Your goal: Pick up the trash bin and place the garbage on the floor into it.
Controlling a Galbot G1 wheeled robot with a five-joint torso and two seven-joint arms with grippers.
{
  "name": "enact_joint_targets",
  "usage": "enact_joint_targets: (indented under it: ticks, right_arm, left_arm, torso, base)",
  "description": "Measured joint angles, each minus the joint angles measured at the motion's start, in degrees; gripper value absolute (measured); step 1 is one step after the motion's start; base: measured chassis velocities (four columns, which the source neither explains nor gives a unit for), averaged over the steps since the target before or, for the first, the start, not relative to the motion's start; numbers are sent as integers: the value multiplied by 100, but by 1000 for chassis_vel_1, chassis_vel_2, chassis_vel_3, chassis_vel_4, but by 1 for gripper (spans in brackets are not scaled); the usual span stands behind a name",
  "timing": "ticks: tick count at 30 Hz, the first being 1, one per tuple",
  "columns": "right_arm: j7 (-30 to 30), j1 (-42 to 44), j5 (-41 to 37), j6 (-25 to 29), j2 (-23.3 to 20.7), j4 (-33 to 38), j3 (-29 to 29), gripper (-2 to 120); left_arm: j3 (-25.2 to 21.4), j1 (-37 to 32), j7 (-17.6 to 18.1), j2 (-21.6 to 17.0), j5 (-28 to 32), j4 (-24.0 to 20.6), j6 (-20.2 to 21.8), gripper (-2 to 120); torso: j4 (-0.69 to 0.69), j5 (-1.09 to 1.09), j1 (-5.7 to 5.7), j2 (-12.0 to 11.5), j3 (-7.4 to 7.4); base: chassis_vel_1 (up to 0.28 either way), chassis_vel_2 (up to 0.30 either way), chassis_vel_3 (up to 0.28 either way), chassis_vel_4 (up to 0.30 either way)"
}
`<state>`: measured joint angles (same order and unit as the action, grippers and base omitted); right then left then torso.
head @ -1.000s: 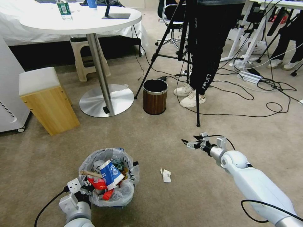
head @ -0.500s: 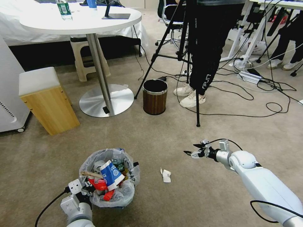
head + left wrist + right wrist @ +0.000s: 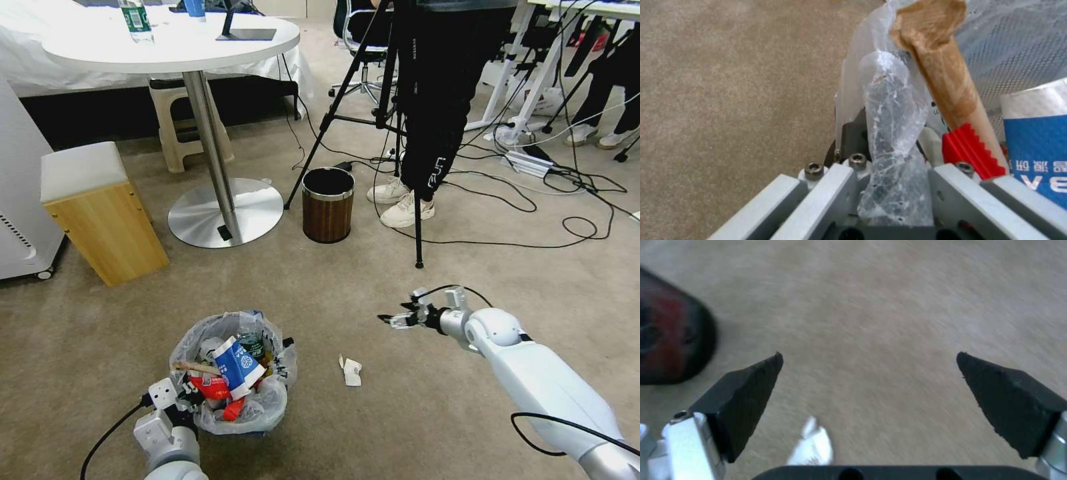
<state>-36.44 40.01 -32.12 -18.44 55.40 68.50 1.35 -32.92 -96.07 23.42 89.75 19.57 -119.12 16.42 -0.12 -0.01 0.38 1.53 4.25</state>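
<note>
The trash bin [image 3: 264, 402], lined with a crinkly white bag, is low at the near left and holds a blue-white carton [image 3: 235, 363], red wrappers [image 3: 208, 387] and a wooden stick [image 3: 192, 367]. My left gripper [image 3: 181, 398] is shut on its near rim. In the left wrist view the bag rim [image 3: 891, 110] runs between the fingers, beside the stick [image 3: 947, 80]. A crumpled white tissue [image 3: 351, 371] lies on the beige floor [image 3: 373, 427], to the right of the bin. My right gripper [image 3: 390, 321] hovers open above and beyond it. The right wrist view has the tissue [image 3: 812, 446] below the open gripper [image 3: 869, 356].
A brown bin with a metal rim [image 3: 327, 205] stands farther out, beside a round table's steel base [image 3: 225, 212] and a wooden stool [image 3: 101, 212]. A tripod [image 3: 400, 133], a standing person's legs and floor cables [image 3: 533, 200] fill the far right.
My right gripper dropped lower and came nearer to me, then edged left toward the tissue. The bin and the left gripper barely shifted.
</note>
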Motion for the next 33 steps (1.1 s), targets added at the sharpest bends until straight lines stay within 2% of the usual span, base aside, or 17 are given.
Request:
enact_joint_targets:
  ticks: [2,7,13,16,23,29,31,33]
  right_arm:
    - [-183,-64,-16,405,20,-169,304,91]
    - [-143,-92,49,570,121,-289,765,100]
    - [192,-98,127,476,300,-370,1115,97]
    - [493,-65,178,327,381,-403,1242,89]
    - [898,25,218,262,394,-440,1525,85]
    - [1161,76,238,201,447,-499,1657,87]
    - [1241,134,277,205,494,-578,1671,81]
    - [1268,154,290,210,499,-585,1673,80]
  left_arm:
    - [-2,-6,0,7,-3,1,4,1]
    - [-13,-21,0,15,-21,46,4,1]
    - [-15,-14,0,44,-36,69,2,1]
    - [-23,-5,0,54,-41,81,2,1]
    - [4,49,0,91,-64,128,2,1]
    - [23,72,0,107,-75,140,6,1]
    - [17,73,0,104,-75,140,7,1]
    - [15,73,0,103,-74,140,7,1]
  torso:
    - [0,1,0,0,0]
    - [-1,0,0,0,0]
    - [-1,1,0,0,0]
    - [0,0,0,0,0]
    - [-2,0,0,0,0]
    - [-1,0,0,0,0]
    - [-1,1,0,0,0]
    - [-1,0,0,0,0]
  base:
    - [0,0,0,0]
    - [0,0,0,0]
    - [0,0,0,0]
    - [0,0,0,0]
    - [0,0,0,0]
    - [0,0,0,0]
    - [0,0,0,0]
    - [0,0,0,0]
